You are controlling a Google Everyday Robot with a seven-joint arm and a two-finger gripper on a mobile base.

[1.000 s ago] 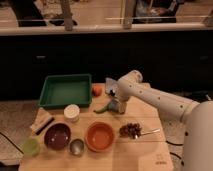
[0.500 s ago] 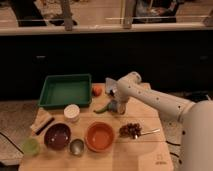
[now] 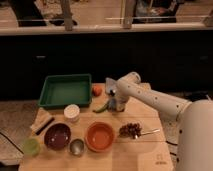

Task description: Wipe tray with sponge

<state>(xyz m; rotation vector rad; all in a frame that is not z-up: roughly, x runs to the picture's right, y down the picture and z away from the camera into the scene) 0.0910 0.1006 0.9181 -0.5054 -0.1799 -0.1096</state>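
The green tray point(image 3: 65, 91) sits at the back left of the wooden table, with nothing in it. My gripper point(image 3: 115, 103) points down at the table to the right of the tray, beside the tray's right front corner. A small blue-grey block, the sponge point(image 3: 120, 107), shows right at the gripper's tip on the table. I cannot tell whether the gripper holds it. The white arm point(image 3: 150, 100) reaches in from the right.
An orange fruit point(image 3: 97, 90) and a green pod point(image 3: 101, 107) lie close to the gripper. In front are a white cup point(image 3: 72, 113), a purple bowl point(image 3: 57, 136), an orange bowl point(image 3: 100, 136), a metal cup point(image 3: 76, 147), a green cup point(image 3: 31, 146), a brush block point(image 3: 42, 121) and dark red fruit point(image 3: 131, 130).
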